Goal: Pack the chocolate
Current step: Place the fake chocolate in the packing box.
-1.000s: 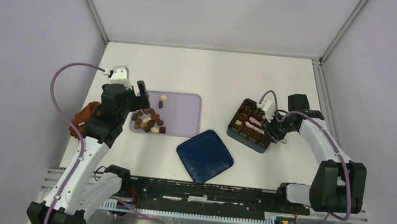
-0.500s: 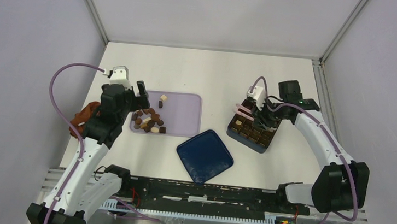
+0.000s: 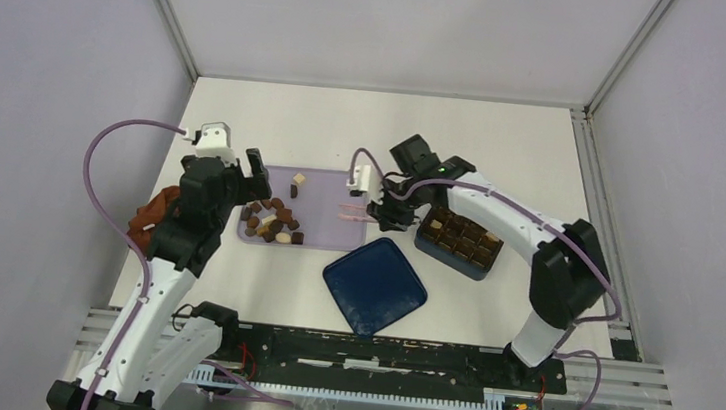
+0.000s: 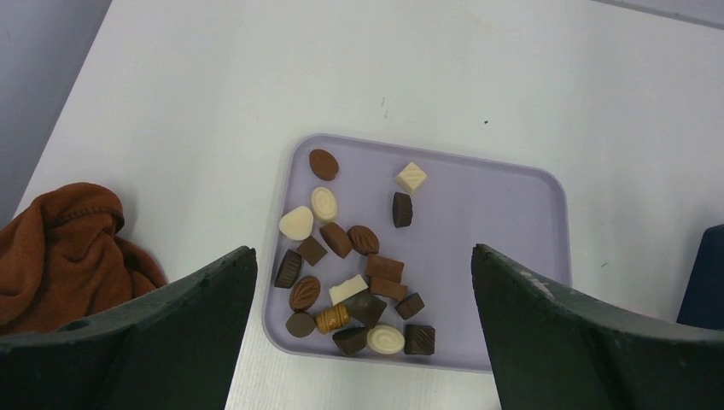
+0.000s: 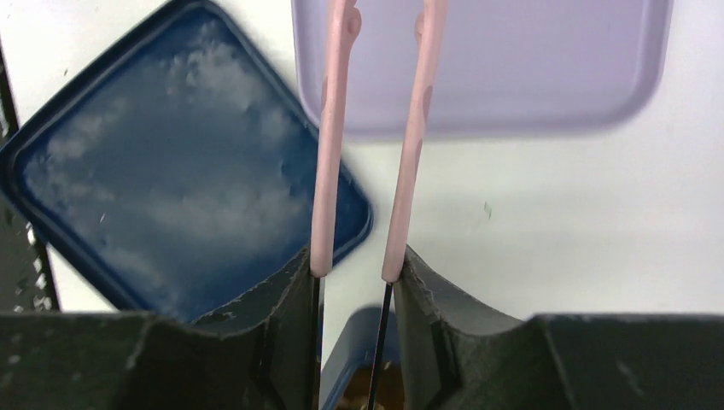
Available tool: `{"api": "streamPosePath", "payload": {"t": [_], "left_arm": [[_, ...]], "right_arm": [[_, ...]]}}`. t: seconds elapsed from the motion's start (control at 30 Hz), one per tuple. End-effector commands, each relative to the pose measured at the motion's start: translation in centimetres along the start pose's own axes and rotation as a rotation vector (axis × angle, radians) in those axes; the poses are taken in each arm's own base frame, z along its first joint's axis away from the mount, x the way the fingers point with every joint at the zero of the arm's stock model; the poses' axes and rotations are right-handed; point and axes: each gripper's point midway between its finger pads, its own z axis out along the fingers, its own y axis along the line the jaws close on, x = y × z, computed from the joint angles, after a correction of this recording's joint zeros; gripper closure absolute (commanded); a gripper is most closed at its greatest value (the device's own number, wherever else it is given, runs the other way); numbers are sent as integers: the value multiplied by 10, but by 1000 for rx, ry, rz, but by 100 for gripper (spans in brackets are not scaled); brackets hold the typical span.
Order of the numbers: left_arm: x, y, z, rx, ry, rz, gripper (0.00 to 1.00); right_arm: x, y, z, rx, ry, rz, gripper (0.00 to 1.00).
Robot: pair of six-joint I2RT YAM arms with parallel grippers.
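The right claw (image 3: 376,206) is clenched on the pink tongs (image 3: 353,211). In the overhead view the tongs point left, over the right edge of the lilac tray (image 3: 340,188). In the right wrist view the claw (image 5: 354,273) pinches the tongs (image 5: 329,154) near their rear. Their two arms run apart up the frame with nothing between them where they show. The left claw (image 3: 246,176) is released, its fingers spread wide (image 4: 363,254) above the left end of the tray (image 4: 495,239).

The chocolate (image 4: 341,256) lies loose in the left half of the tray. A cream square and a dark piece sit a little apart, toward the upper middle. More chocolate (image 3: 461,237) fills only a few compartments of a dark box (image 3: 473,268) right of centre, under the right arm's reach.

The bench (image 3: 396,128) is plain white with a few small specks. Pale walls close it in on three sides, with metal posts at the back corners. A black rail runs along the lower edge of the overhead view. The widest bare stretch lies across the upper part of that view, between the tray and the back wall.

A blue lid (image 3: 374,286) lies flat and cornerwise just below the tray's lower right corner, between tray and box. In the right wrist view it (image 5: 154,188) fills the left side, under the tongs. A reddish-brown cloth (image 3: 156,210) is bunched at the bench's left edge, apart from the tray and beside the left arm.
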Motion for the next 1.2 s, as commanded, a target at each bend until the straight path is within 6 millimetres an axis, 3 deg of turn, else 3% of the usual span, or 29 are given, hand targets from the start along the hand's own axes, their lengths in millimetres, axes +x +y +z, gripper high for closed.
{"api": "streamPosePath", "payload": {"t": [0.0, 0.2, 0.43, 1.0, 1.17], "left_arm": [[-14, 9, -4, -35, -63, 14, 0], [-18, 11, -7, -47, -85, 6, 0], [-20, 12, -9, -47, -95, 2, 0], [-21, 11, -10, -39, -99, 3, 0], [-20, 11, -9, -39, -95, 3, 0]], "right_arm": [[-35, -18, 27, 43, 22, -82, 60], [-47, -25, 70, 46, 95, -153, 60], [-59, -33, 100, 48, 127, -187, 60], [-50, -26, 131, 12, 176, -208, 60], [-55, -19, 134, -3, 164, -222, 59]]}}
